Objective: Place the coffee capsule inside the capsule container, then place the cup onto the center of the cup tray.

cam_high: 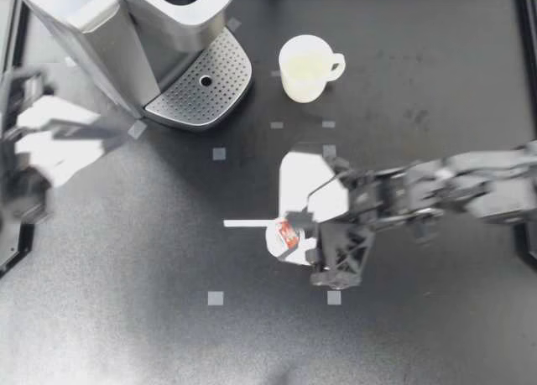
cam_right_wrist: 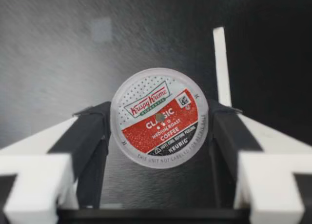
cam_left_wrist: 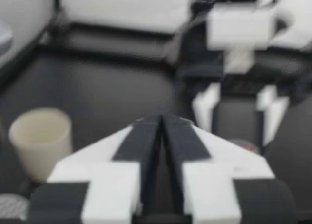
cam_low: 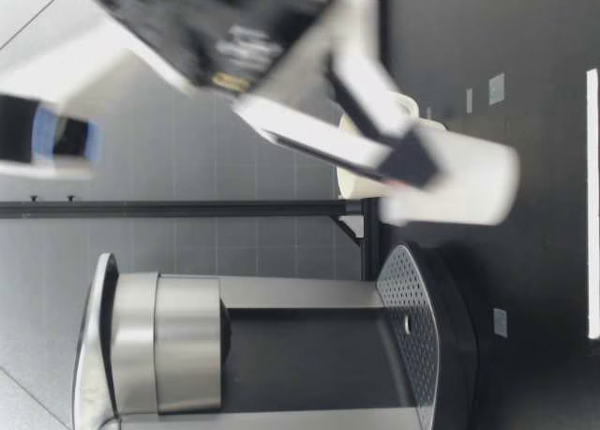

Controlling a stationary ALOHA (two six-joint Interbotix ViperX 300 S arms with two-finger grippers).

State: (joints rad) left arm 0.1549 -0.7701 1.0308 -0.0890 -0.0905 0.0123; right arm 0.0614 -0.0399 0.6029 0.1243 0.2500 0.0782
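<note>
My right gripper (cam_high: 294, 236) comes in from the right and is shut on the coffee capsule (cam_high: 283, 236) near the table's middle. The capsule (cam_right_wrist: 159, 117) is held upright in the air, its red and white lid facing the wrist camera, with a dark finger pad (cam_right_wrist: 92, 136) on each side. Its white body (cam_low: 464, 179) shows in the low view, held by the right gripper (cam_low: 422, 172). The cream cup (cam_high: 306, 66) stands upright beside the perforated cup tray (cam_high: 205, 83) of the coffee machine (cam_high: 126, 33). My left gripper (cam_high: 105, 135) hangs blurred at the left edge. It is shut (cam_left_wrist: 161, 131) on nothing, and the cup (cam_left_wrist: 39, 141) stands ahead of it to one side.
A white tape strip (cam_high: 247, 224) lies on the black table below the capsule, and small grey tape squares (cam_high: 216, 298) dot the surface. The machine and its cup tray (cam_low: 408, 327) fill the back left corner. A raised rim (cam_high: 524, 108) borders the table.
</note>
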